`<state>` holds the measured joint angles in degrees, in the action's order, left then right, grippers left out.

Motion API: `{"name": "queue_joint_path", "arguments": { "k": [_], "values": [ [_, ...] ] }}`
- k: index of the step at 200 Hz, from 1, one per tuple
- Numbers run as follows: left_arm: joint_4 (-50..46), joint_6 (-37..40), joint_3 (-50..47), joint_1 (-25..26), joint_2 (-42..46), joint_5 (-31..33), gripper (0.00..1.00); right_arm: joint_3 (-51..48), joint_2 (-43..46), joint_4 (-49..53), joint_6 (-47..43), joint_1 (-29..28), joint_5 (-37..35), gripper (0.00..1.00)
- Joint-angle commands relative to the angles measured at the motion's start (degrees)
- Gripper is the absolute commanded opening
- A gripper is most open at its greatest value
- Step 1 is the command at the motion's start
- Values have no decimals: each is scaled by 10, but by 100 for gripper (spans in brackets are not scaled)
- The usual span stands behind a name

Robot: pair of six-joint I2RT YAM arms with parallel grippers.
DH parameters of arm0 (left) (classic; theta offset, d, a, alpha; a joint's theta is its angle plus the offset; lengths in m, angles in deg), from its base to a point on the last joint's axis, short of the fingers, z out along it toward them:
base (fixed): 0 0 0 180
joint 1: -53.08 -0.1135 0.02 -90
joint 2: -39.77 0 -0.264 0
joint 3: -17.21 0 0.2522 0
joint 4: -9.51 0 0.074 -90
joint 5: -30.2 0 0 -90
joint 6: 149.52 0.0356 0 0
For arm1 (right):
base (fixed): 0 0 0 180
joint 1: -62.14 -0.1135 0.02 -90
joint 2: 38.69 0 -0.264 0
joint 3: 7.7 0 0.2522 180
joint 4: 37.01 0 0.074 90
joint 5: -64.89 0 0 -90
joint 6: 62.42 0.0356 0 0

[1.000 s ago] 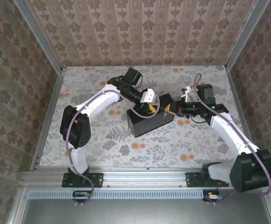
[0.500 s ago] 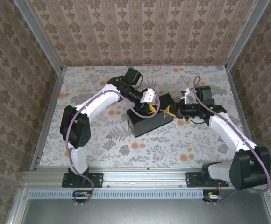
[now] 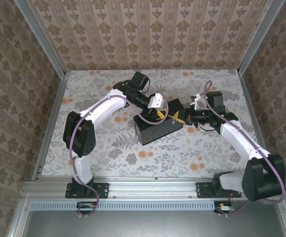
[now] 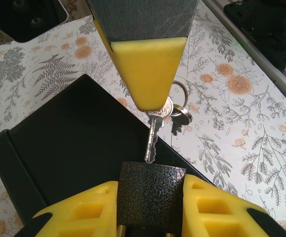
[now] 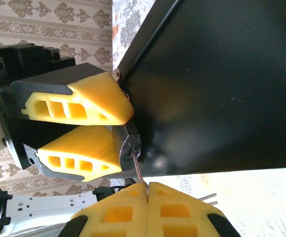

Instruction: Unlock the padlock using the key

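From above, the table (image 3: 108,158) has a cloth with flowers and leaves on it. Walls (image 3: 148,34) with brown patterned paper stand at the back and on both sides, close around the table. A grey metal rail (image 3: 148,186) runs along the near edge. A black box (image 3: 150,132) lies slantwise in the middle. The left gripper (image 3: 160,115) is over the box's top. The right gripper (image 3: 179,118) is just beside the box's right end. The two grippers nearly meet. There is bare cloth in front of the box and off to the left, well away from the walls.

From the left wrist, two yellow fingers (image 4: 84,215) sit a little apart with the padlock (image 4: 152,185) squeezed between them. The padlock is small, black and bumpy, close to the box's edge. A yellow finger of the other gripper comes down from the top and pinches the key (image 4: 153,140). The key points down and its tip touches the padlock's top. Metal rings (image 4: 179,101) hang behind the key, above the flowery cloth.

From the right wrist, the two yellow fingers are pressed tight together with the thin key between them. The key's tip meets the end of the padlock. I cannot tell how far in it goes. The box's flat black side is right beside it.
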<state>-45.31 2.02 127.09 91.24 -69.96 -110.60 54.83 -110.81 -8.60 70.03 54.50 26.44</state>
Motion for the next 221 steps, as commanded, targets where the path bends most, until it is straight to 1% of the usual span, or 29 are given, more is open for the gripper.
{"name": "queue_joint_path", "arguments": {
  "k": [1,31,103,133,221],
  "values": [
    [-15,-6,-13,-4,4,10,11,-12,5,-17,12,1,22,0],
    [-14,-7,-15,-4,5,8,11,-18,1,-52,34,0,31,0],
    [-13,-8,-13,-4,6,9,11,-23,5,-48,33,0,37,0],
    [-8,-12,-18,-5,7,10,11,-24,0,-77,51,-2,42,0],
    [11,-26,-28,-5,9,2,11,-31,-10,-108,81,-20,36,0]
  ]
}}
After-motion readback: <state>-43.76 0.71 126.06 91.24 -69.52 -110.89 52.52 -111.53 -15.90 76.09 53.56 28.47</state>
